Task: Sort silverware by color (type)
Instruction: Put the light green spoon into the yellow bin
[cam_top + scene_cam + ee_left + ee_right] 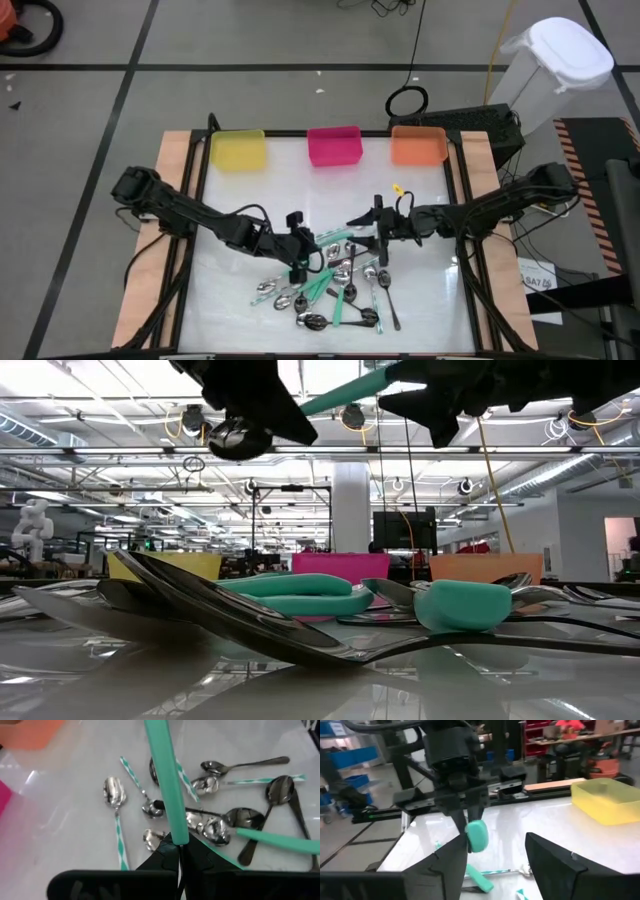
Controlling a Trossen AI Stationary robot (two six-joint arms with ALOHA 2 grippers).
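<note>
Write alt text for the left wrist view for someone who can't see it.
The left end effector is shut on a teal-handled spoon, lifted above a scatter of silver and teal-handled spoons lying on the white table.

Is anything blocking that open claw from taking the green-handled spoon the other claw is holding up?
Nothing visible. The left gripper holds the teal-handled spoon up above the pile of spoons, handle end toward the open right gripper, with only air between them.
</note>
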